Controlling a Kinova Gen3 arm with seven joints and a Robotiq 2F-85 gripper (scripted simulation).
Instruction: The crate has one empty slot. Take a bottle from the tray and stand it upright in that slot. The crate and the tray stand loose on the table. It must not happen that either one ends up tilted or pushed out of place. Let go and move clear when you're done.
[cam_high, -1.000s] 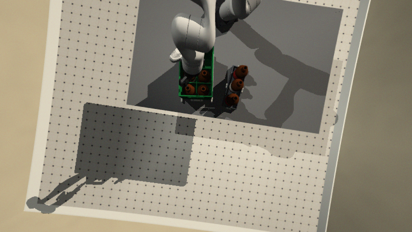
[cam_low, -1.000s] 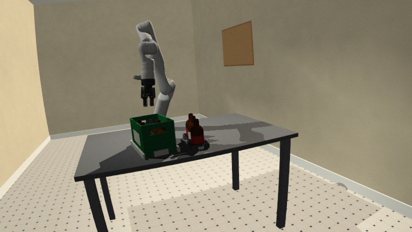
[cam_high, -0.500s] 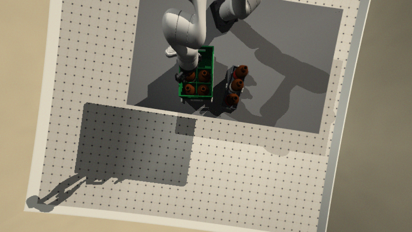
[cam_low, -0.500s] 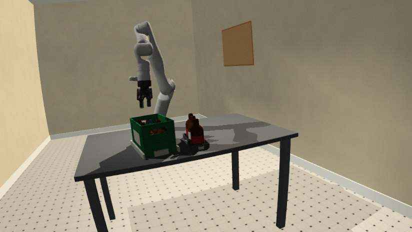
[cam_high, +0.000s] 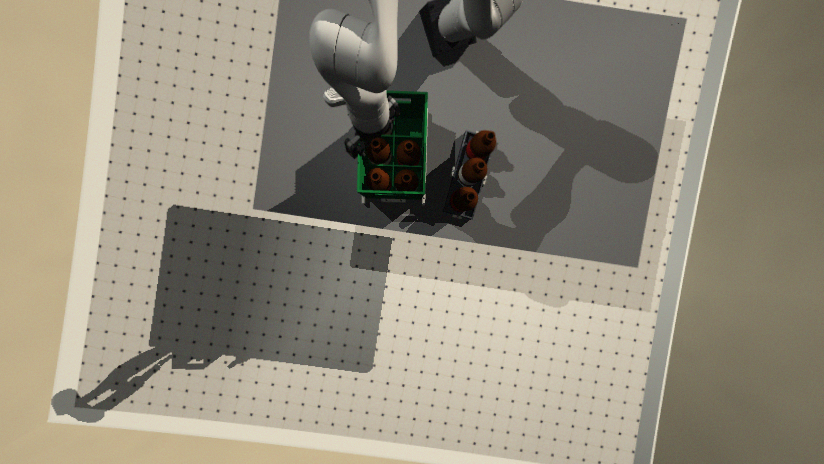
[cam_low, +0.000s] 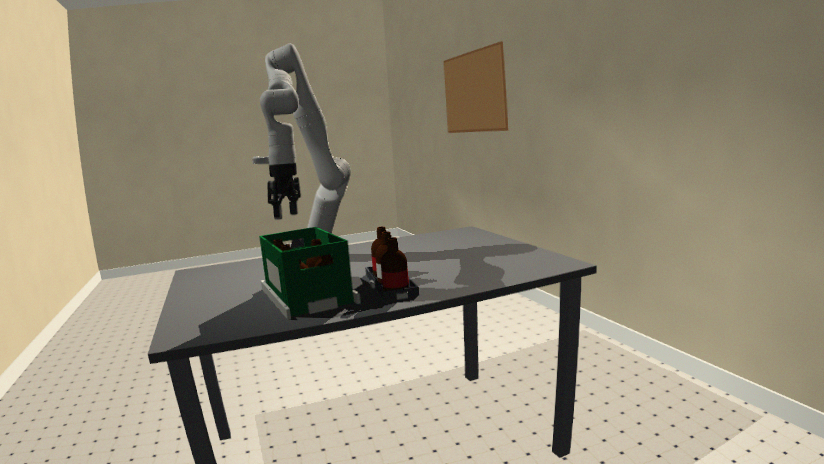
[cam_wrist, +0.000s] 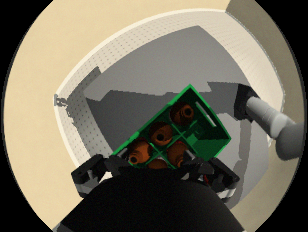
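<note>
The green crate (cam_high: 394, 147) stands on the dark table, with several brown bottles upright in its slots. Its far right slot (cam_high: 410, 122) shows no bottle; the arm hides the far left slot in this overhead view. The dark tray (cam_high: 468, 172) stands just right of the crate with three brown bottles (cam_high: 473, 168) in a row. My gripper (cam_low: 283, 210) hangs open and empty well above the crate's far left part. In the wrist view the crate (cam_wrist: 175, 136) lies below, between my spread fingers.
The crate (cam_low: 305, 270) and the tray (cam_low: 392, 291) sit near the table's front edge, close together. The arm's base stands at the far side of the table. A tiled floor lies around the table.
</note>
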